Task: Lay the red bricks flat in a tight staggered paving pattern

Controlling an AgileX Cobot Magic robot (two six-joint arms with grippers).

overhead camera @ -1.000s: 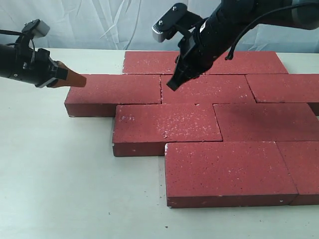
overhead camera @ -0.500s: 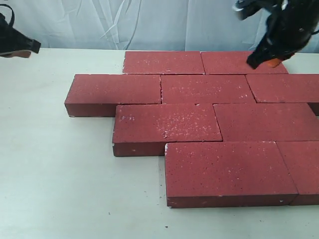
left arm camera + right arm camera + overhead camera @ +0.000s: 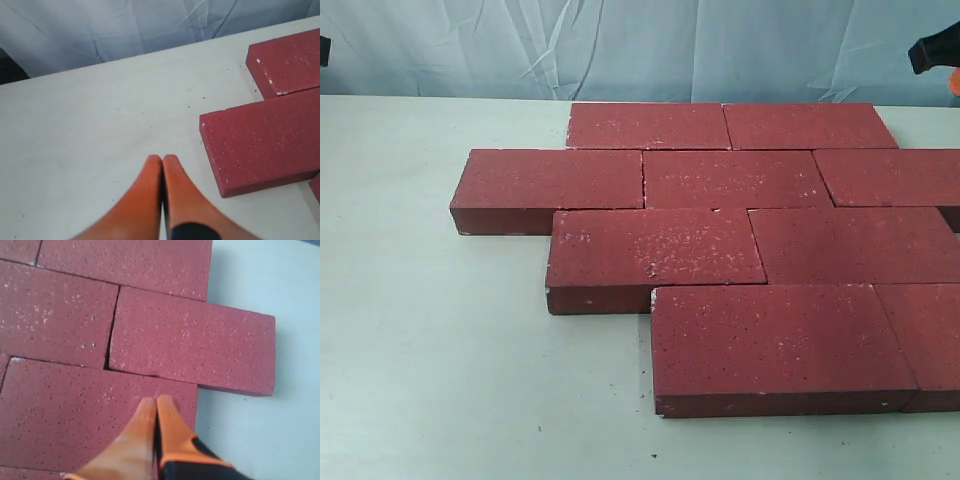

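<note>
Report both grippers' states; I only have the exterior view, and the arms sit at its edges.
Observer: The orange-fingered left gripper is shut and empty, over the white table beside the rough dark-red rectangular paver bricks.
Operator: Give me the right one.
Observer: The right gripper is shut too, holding nothing, its tips over one dark-red brick.
</note>
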